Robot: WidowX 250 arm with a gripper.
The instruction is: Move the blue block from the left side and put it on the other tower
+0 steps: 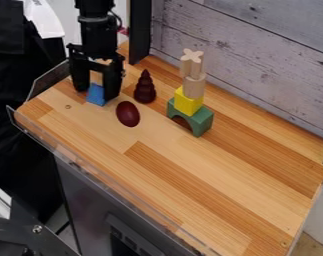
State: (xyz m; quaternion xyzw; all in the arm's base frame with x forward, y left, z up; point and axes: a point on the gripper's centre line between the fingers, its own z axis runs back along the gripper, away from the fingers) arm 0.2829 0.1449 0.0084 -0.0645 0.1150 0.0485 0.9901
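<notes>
At the upper left, the black gripper (95, 92) hangs low over the tabletop, its two fingers apart. Between and just in front of them is the blue block (95, 94), low at the table surface, partly covered by the right finger. To the right stands a tower: a green arch block (200, 121) at the bottom, a yellow block (188, 102) on it, then a light wooden cylinder (194, 86) and a wooden piece with a cross-shaped top (192, 61).
A dark red ringed cone (145, 87) stands between the gripper and the tower. In front of it lies a dark red egg-shaped object (127, 114). The wooden tabletop (190, 175) meets a plank wall (257, 65) behind and has a clear raised rim along its front-left edge.
</notes>
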